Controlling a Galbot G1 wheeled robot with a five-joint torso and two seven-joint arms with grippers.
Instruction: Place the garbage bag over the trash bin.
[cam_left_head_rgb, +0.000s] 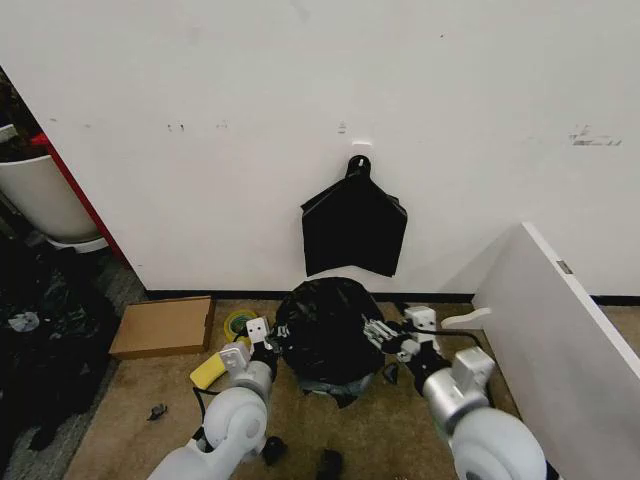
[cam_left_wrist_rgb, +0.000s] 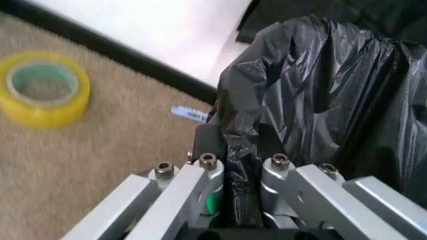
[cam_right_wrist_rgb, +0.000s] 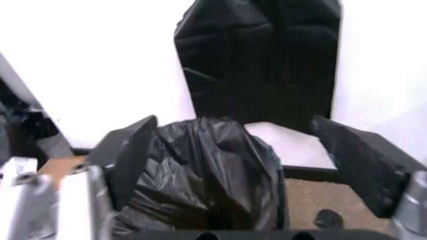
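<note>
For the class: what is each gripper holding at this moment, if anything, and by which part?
The left gripper pinches a gathered fold at the garbage bag's side. The right gripper is open around the bag's other side, clamping nothing.

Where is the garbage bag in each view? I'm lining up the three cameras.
Head view: garbage bag low at centre, on the floor between the two claws.
Left wrist view: it covers the right side, a fold pinched in the left claw.
Right wrist view: bottom centre, between the open right claw's fingers.
Shared landmark: the white wall.

Glossy black garbage bag (cam_left_head_rgb: 325, 330) — yellow tape roll (cam_left_wrist_rgb: 44, 88)
</note>
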